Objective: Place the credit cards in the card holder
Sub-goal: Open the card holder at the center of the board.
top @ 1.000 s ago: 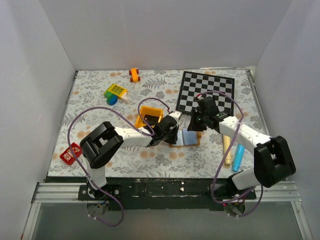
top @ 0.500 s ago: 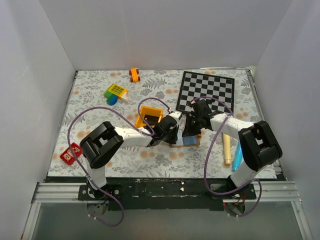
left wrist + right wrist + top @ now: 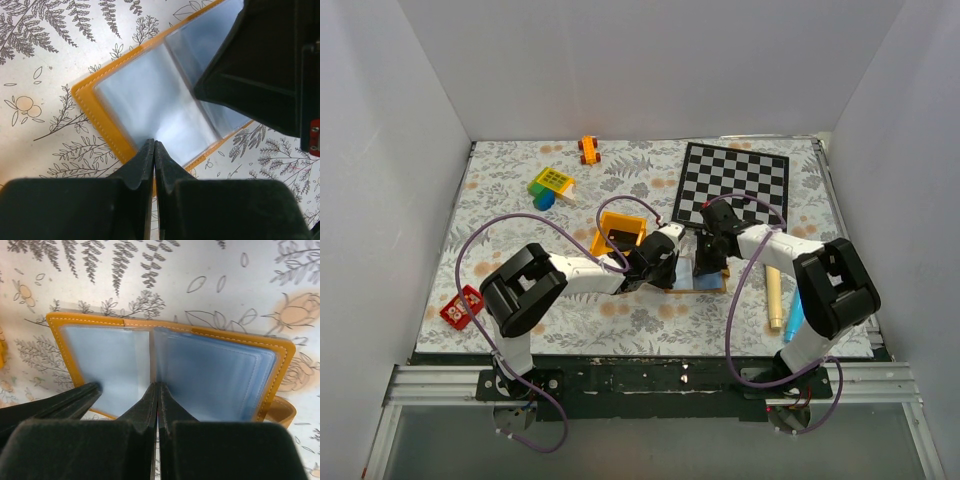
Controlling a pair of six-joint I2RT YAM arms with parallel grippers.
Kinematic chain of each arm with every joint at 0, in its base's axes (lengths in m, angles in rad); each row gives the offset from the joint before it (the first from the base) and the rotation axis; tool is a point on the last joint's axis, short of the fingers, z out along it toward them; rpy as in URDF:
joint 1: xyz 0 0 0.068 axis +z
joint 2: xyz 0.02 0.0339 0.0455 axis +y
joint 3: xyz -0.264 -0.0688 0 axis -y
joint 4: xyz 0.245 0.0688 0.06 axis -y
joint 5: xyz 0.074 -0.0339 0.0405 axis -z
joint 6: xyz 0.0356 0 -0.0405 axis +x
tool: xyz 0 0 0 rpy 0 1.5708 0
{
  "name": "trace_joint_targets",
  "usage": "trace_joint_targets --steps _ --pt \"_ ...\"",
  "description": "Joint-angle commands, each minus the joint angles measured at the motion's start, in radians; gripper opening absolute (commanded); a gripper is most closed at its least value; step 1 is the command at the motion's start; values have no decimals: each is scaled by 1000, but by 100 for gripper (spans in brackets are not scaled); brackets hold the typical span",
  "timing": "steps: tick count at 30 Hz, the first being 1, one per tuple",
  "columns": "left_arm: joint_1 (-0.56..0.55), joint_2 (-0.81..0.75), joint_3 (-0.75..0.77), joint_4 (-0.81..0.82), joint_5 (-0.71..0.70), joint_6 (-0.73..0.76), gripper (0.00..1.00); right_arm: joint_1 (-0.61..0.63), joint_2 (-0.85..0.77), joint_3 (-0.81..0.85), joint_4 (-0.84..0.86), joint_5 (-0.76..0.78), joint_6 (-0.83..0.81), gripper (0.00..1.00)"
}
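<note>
Pressing card holder (image 3: 215, 365) open flat on worktop (image 3: 150, 270), with left tool (image 3: 154, 145) and right tool (image 3: 158, 389) both pinched together, holding nothing. Judging it light, floppy, slick-sleeved (likely springing shut); gripping by stitched leather rim looking safest.

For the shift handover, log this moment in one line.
card holder: open, flat | left gripper: shut, tips at its edge | right gripper: shut, tips at centre fold | pockets: no card seen

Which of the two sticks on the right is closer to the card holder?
The tan stick; the blue stick lies beyond it, farther from the open card holder.
</note>
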Motion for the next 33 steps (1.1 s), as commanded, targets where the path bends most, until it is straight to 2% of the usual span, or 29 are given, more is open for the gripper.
trace_joint_targets --steps 1,14,22,33 --pt "3 -3 -9 -105 -20 11 0 -11 -22 -7 -116 178 -36 1" --pt "3 11 -3 -105 -14 11 0 -11 -115 -35 12 -46 -28 1" --pt "3 11 5 -107 -9 14 0 -11 -140 -10 -79 66 -28 1" --pt "3 21 12 -119 -13 21 0 -11 -32 2 -156 234 3 1"
